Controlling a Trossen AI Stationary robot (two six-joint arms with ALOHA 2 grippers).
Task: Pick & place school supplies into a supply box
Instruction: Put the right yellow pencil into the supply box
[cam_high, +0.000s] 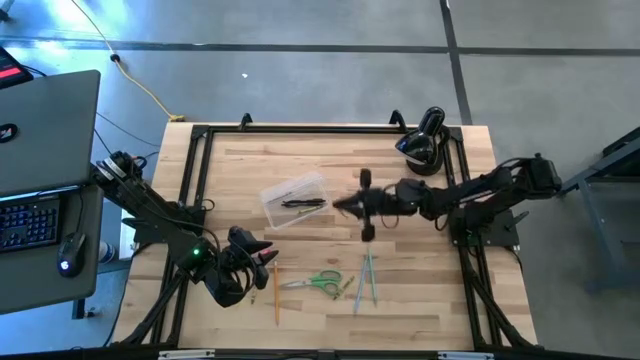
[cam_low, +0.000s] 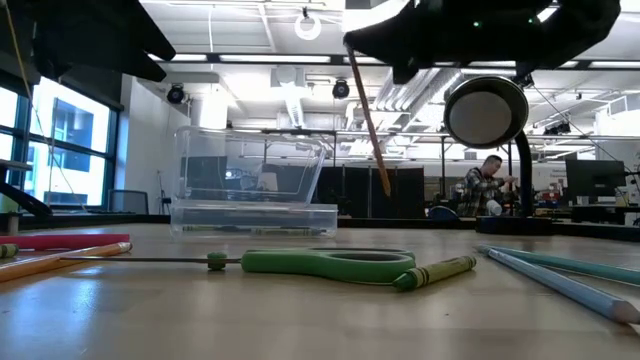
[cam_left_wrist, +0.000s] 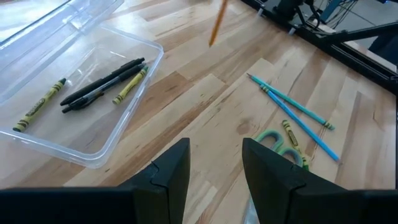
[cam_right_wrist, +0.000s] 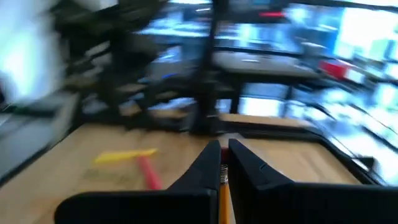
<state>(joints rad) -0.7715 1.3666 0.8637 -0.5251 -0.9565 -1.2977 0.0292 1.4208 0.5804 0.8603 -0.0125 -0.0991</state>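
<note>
Inside the supply box (cam_left_wrist: 93, 149), two black pens (cam_left_wrist: 102, 84) and two yellow-green crayons (cam_left_wrist: 38, 106) are lying; beside it, one pair of scissors (cam_high: 322, 282) and two blue pencils (cam_left_wrist: 298, 112) are lying.

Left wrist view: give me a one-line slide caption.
Open left end effector hovers over the table beside the clear supply box holding pens and crayons; blue pencils and green scissors wait outside.

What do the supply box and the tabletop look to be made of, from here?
The supply box looks like thin clear plastic, glossy: the crayons and pens inside and the wood beneath show through its walls. The tabletop looks like pale wooden butcher-block with a smooth, low-sheen finish: jointed strips with visible grain. Whether it is solid wood cannot be told.
</note>
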